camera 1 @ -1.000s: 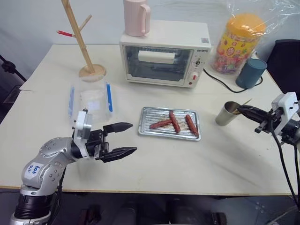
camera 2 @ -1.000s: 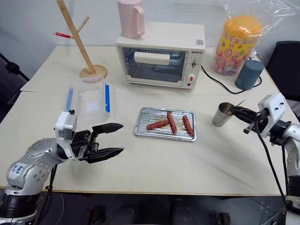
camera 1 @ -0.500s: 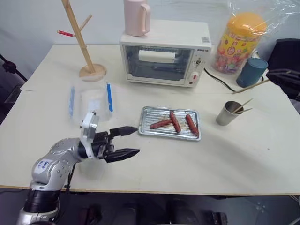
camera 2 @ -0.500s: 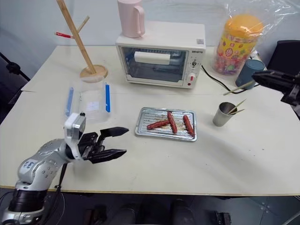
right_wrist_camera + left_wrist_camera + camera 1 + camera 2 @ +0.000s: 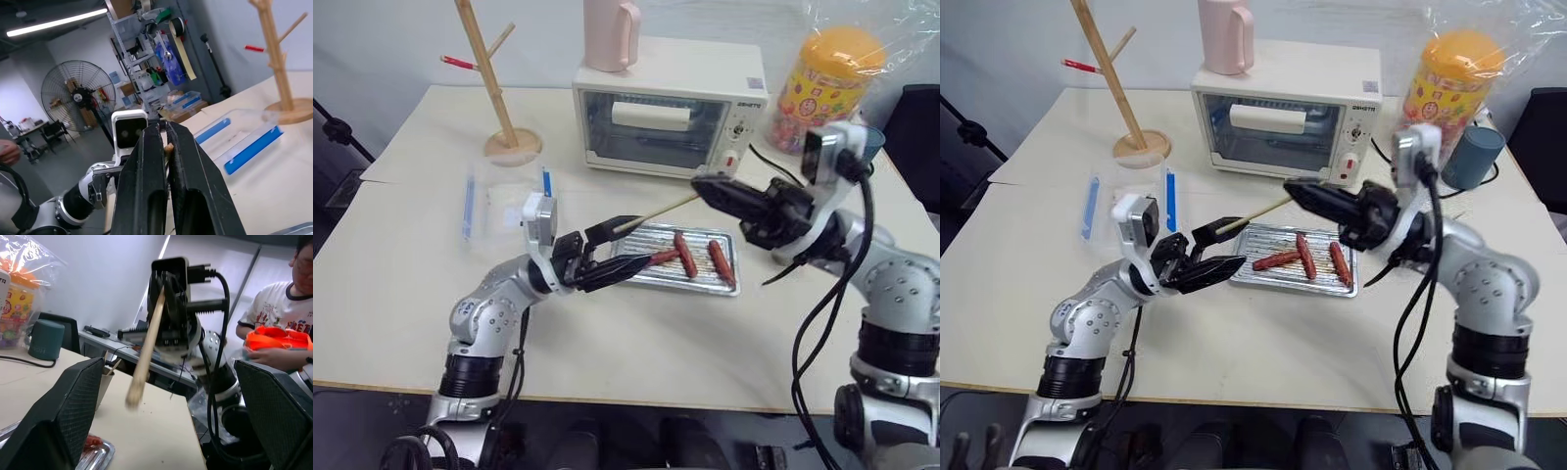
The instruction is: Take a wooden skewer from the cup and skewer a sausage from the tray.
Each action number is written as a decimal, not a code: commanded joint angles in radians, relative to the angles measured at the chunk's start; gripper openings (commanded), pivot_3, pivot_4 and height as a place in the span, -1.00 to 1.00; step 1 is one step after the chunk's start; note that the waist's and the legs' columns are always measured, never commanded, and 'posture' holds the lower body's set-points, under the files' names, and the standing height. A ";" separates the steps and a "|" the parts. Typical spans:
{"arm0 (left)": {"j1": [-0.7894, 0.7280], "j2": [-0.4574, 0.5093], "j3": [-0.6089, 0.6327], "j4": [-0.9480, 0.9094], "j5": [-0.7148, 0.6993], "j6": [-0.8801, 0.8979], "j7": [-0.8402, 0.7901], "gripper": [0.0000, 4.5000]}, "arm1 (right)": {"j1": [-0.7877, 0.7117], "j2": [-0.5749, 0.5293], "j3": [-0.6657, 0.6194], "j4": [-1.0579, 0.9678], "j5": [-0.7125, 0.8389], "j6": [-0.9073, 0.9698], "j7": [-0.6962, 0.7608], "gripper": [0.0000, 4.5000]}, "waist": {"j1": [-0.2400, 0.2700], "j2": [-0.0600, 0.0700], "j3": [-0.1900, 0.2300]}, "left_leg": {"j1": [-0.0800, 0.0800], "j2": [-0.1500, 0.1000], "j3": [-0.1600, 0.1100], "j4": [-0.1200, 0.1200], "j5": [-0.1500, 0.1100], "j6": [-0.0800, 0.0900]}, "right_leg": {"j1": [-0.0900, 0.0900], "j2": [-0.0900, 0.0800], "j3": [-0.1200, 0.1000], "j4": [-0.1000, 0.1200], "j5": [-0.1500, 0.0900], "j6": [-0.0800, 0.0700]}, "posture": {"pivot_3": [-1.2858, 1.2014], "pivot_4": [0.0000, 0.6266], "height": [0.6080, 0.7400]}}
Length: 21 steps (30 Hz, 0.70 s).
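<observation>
Left eye view: right claw (image 5: 705, 186) grips wooden skewer (image 5: 654, 212), tip between open left claw (image 5: 625, 249).

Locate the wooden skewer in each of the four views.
Left eye view: wooden skewer above the tray's far-left corner.
Right eye view: same spot.
Left wrist view: centre.
Right wrist view: nub between the fingers.
Shared landmark: right gripper holding it.

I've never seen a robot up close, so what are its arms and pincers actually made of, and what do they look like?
Both arms are chains of rounded silver-grey metal segments, with black cables looping loosely alongside. The left arm carries a small white sticker with blue handwriting. Each ends in a white boxy camera block and two tapering black fingers: the left pincer and the right pincer.
</observation>
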 commanded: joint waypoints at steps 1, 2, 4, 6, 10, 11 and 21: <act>0.000 -0.016 0.016 -0.042 -0.026 -0.004 0.023 0.83 | 0.011 0.002 -0.014 -0.068 0.063 0.000 -0.028 -1.00 | -0.001 0.000 0.000 | 0.000 0.000 0.000 0.000 0.000 0.000 | 0.000 0.000 0.000 0.000 0.000 0.000 | 0.03 -0.52 1.00; 0.000 -0.019 0.019 -0.043 -0.030 -0.003 0.026 0.75 | 0.015 0.002 -0.013 -0.071 0.068 0.000 -0.033 -1.00 | -0.003 0.000 0.000 | 0.000 0.000 0.000 0.000 0.000 0.000 | 0.000 0.000 0.000 0.000 0.000 0.000 | 0.03 -0.52 1.00; 0.004 -0.019 0.019 -0.049 -0.041 0.009 0.025 0.54 | 0.021 0.001 -0.012 -0.074 0.075 -0.003 -0.042 -1.00 | -0.007 0.000 0.000 | 0.000 0.000 0.000 0.000 0.000 0.000 | 0.000 0.001 0.001 0.000 0.000 0.000 | 0.03 -0.52 1.00; 0.007 -0.019 0.017 -0.054 -0.048 0.015 0.024 0.34 | 0.025 -0.001 -0.013 -0.074 0.078 -0.010 -0.051 -1.00 | -0.006 0.000 0.000 | 0.000 0.001 0.000 0.000 0.000 0.000 | -0.001 0.001 0.001 0.000 0.000 0.000 | 0.03 -0.52 1.00; 0.005 -0.022 0.017 -0.052 -0.052 0.019 0.027 -0.10 | 0.031 -0.003 -0.012 -0.073 0.079 -0.016 -0.058 -1.00 | -0.003 0.000 0.000 | 0.000 0.001 0.000 0.000 0.000 0.000 | -0.001 0.001 0.001 0.000 0.000 0.000 | 0.03 -0.52 1.00; 0.004 -0.021 0.016 -0.051 -0.051 0.018 0.026 -0.23 | 0.032 -0.004 -0.012 -0.074 0.078 -0.017 -0.058 -1.00 | -0.003 0.000 0.000 | 0.000 0.001 0.000 0.000 0.000 0.000 | -0.001 0.001 0.001 0.000 0.000 0.000 | 0.03 -0.52 1.00; -0.003 -0.040 0.038 -0.050 -0.060 0.016 0.056 -0.99 | 0.066 -0.014 -0.001 -0.091 0.075 -0.024 -0.051 -1.00 | -0.003 0.000 0.000 | 0.000 0.001 0.000 0.000 0.000 0.000 | -0.001 0.001 0.001 0.000 0.000 0.000 | 0.03 -0.52 1.00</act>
